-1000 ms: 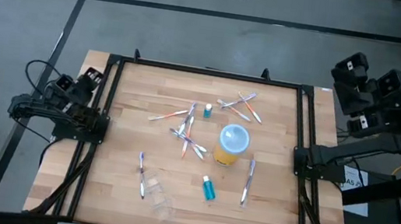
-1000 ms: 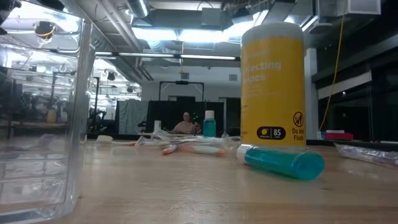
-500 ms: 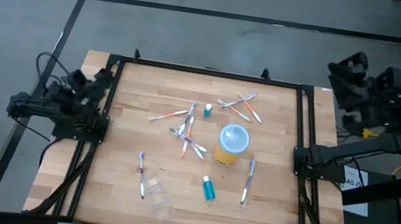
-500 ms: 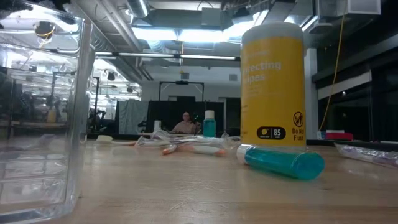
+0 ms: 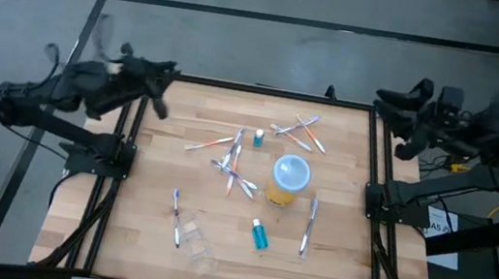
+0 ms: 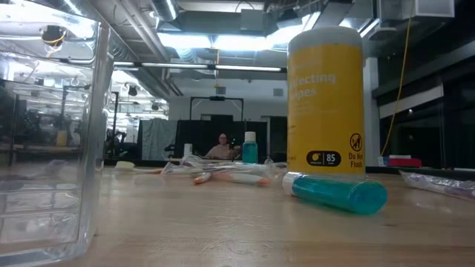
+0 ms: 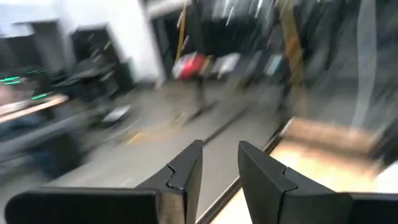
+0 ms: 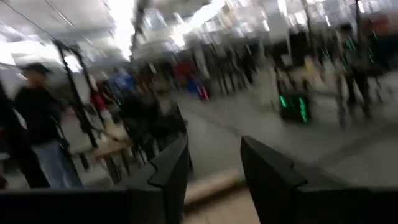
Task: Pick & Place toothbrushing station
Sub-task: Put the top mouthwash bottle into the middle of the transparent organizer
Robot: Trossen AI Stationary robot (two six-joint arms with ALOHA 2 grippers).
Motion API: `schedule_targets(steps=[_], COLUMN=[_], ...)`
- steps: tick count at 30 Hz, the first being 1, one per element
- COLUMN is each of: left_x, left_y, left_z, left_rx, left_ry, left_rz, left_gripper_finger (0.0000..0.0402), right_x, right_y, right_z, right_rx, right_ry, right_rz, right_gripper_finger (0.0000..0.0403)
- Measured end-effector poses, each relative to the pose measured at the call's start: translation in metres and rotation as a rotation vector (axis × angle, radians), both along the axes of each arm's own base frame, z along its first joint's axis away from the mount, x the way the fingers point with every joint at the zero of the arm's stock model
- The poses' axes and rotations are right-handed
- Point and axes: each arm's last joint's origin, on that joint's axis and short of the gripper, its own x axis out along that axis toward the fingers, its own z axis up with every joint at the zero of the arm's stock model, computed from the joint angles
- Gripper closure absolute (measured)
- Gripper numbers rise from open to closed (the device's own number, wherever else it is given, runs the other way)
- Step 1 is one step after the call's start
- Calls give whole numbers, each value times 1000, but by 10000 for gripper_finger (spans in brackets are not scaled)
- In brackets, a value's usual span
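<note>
High view: both your arms swing in from the sides, left pincer (image 5: pixel 161 88) and right pincer (image 5: pixel 393 106) open, empty. Cup (image 5: pixel 289 181), brushes (image 5: pixel 231 168) sit untouched mid-bench (image 5: pixel 337 250); picking's just starting.

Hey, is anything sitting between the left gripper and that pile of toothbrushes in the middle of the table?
Nothing visible does. The left gripper hangs at the table's far left corner, and only bare wood lies between it and the toothbrushes.

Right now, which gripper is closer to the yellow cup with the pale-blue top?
Right. The right gripper hovers by the table's far right corner, while the left gripper is over the far left edge, farther from the yellow cup near the middle.
</note>
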Motion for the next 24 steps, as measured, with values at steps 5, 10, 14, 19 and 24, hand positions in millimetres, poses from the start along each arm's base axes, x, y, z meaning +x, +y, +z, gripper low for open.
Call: schedule_targets(steps=[5, 10, 14, 19, 24], left_x=[45, 87, 112, 139, 164], left_y=[1, 7, 18, 25, 33], left_z=[20, 14, -9, -33, -40], left_rx=[27, -70, -185, -341, -406], left_ry=[347, 623, 814, 838, 677], left_rz=[10, -78, -68, -223, -267], left_gripper_finger=[304, 304, 304, 301, 281], right_x=[4, 4, 3, -5, -12], right_y=[0, 1, 1, 1, 0], right_z=[-10, -14, -13, -8, -6], right_rx=[75, 141, 134, 145, 160], right_ry=[176, 409, 556, 648, 664], right_rz=[-21, -26, -27, -2, 7], right_gripper_finger=[252, 252, 252, 252, 252])
